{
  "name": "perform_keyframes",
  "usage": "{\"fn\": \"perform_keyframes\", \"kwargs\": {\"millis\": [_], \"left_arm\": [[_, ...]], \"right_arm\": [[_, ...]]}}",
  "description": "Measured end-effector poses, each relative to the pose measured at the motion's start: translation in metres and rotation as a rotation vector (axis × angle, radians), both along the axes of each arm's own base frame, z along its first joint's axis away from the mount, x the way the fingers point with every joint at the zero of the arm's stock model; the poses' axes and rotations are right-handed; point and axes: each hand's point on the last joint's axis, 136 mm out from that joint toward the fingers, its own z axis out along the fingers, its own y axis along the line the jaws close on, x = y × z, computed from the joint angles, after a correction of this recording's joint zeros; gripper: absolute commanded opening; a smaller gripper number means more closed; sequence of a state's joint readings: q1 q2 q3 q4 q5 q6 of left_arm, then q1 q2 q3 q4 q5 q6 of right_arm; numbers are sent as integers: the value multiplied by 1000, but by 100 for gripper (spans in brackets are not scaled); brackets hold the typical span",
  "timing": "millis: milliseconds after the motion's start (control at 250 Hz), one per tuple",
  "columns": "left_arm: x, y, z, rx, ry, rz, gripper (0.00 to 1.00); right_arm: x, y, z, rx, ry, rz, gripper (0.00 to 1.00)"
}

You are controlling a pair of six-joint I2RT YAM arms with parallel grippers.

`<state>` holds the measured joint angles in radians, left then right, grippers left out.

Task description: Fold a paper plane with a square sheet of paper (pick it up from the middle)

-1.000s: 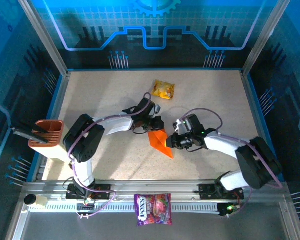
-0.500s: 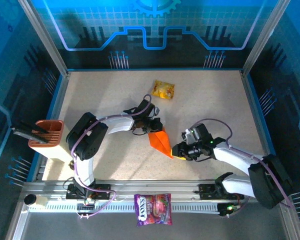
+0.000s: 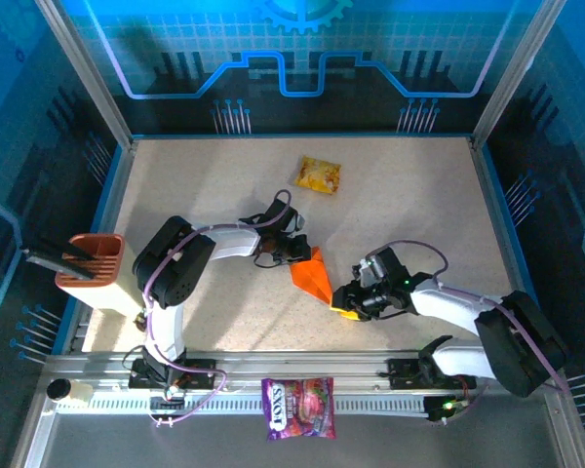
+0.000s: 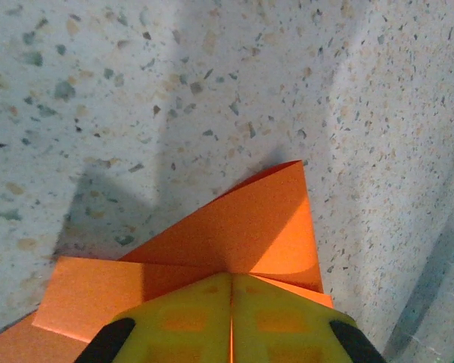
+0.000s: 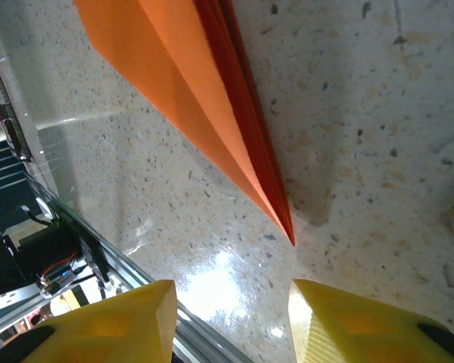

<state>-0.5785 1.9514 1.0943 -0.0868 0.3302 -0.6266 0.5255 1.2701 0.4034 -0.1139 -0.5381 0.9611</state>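
**Left gripper (image 3: 300, 255) clamps the slim, pointed, bright-orange paper plane (image 3: 313, 275); right gripper (image 3: 343, 302) gapes at its tip**

In the left wrist view the left gripper's (image 4: 231, 302) yellow fingers (image 4: 189, 321) are pressed together. A thin orange edge is pinched between them, at the plane's wide end. The folded paper (image 4: 242, 227) spreads out just ahead of the fingertips, over the speckled beige table (image 4: 136, 91).

The right gripper (image 5: 231, 296) has its fingers well apart and holds nothing. The paper plane (image 5: 181, 98) reaches toward it, and the sharp tip ends just ahead of the gap, touching neither finger. From above, the plane lies between the two grippers.

A glossy yellow snack packet (image 3: 318, 175) lies well beyond the left gripper.
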Motion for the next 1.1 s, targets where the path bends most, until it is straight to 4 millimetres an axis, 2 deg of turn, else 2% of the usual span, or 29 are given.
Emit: {"fn": "perform_keyframes", "kwargs": {"millis": [180, 711, 1103], "left_arm": [[-1, -1, 0, -6, 1, -2, 9], [-3, -2, 1, -20, 13, -11, 9], [-3, -2, 1, -20, 14, -11, 9]], "right_arm": [[2, 0, -8, -15, 31, -24, 42], [5, 4, -11, -53, 40, -68, 39], [25, 13, 6, -7, -84, -86, 39]]}}
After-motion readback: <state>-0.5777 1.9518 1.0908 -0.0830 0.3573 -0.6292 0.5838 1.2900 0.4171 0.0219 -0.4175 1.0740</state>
